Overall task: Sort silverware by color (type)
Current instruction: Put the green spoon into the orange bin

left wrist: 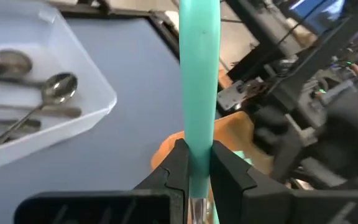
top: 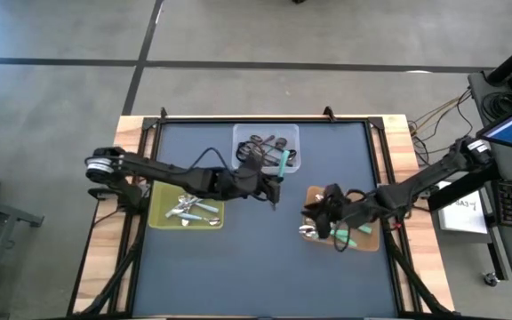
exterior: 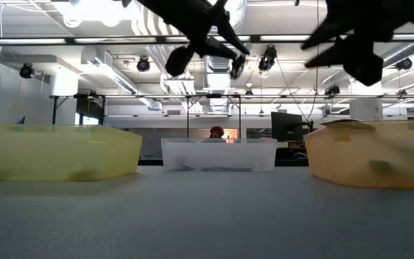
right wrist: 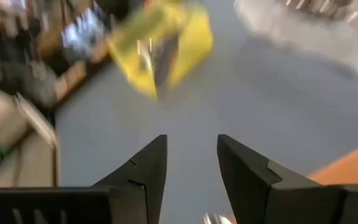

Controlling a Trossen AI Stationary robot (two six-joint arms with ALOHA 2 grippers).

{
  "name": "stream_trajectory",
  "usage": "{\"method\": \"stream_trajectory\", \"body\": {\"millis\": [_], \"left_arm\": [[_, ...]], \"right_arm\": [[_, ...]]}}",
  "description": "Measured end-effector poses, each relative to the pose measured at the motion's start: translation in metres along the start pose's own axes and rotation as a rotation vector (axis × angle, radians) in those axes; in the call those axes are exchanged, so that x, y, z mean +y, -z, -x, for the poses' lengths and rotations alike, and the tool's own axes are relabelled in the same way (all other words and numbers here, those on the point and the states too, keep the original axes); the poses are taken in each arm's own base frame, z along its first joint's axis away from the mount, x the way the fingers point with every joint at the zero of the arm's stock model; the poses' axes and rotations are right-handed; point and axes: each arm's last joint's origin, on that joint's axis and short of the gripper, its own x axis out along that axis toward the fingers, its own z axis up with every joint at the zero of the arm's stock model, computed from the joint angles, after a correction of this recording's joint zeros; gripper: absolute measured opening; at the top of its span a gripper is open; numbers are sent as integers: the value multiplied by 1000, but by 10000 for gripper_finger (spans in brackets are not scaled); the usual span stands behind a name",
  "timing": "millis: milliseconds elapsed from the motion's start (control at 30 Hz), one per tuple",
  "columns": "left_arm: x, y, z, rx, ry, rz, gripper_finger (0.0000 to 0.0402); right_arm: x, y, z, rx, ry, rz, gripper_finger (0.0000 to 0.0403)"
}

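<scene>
Table (top: 265, 258): flat dark blue-grey mat in a pale wooden frame, carrying three shallow trays.

Yellow tray (top: 160, 213): translucent plastic on the table's left side, holding several pale-blue-handled utensils (top: 189, 210) with shiny heads.

Orange-brown tray (top: 367, 238): translucent plastic on the table's right side, holding teal-green-handled utensils (top: 340, 237) and a shiny spoon head near its inner edge.

Clear tray (top: 293, 163): colourless plastic at the far middle, rounded corners, holding all-metal spoons (left wrist: 51, 90) with oval bowls and thin stems.

Left gripper (top: 274, 188): raised above the mat between the clear and orange-brown trays. Its dark fingers (left wrist: 232, 171) are clamped narrowly on a teal-green-handled piece of silverware (left wrist: 199, 74); the smooth, matte, rod-like handle rises straight out from between them, pointing toward the clear tray's near right corner.

Right gripper (top: 320, 212): over the inner edge of the orange-brown tray, dark wedge-shaped fingers (right wrist: 244, 168) spread apart with only mat between them, nothing held. The tray's silverware lies just beneath and beside it.
</scene>
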Motion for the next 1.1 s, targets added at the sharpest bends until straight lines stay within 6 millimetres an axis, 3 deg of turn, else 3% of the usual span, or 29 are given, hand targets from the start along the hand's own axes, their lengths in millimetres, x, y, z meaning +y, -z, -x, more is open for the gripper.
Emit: {"method": "stream_trajectory", "body": {"millis": [233,500,733,1100], "left_arm": [[-2,28,-13,39,1,32,23],[-4,45,-26,51,56,82,23],[-6,48,-30,29,89,110,23],[-6,42,-33,1,107,142,23]], "right_arm": [[-2,-25,24,-284,54,-141,132],[-10,-38,20,-353,89,-212,166],[-16,-45,15,-373,98,-293,205],[-19,-49,13,-390,106,-345,205]]}}
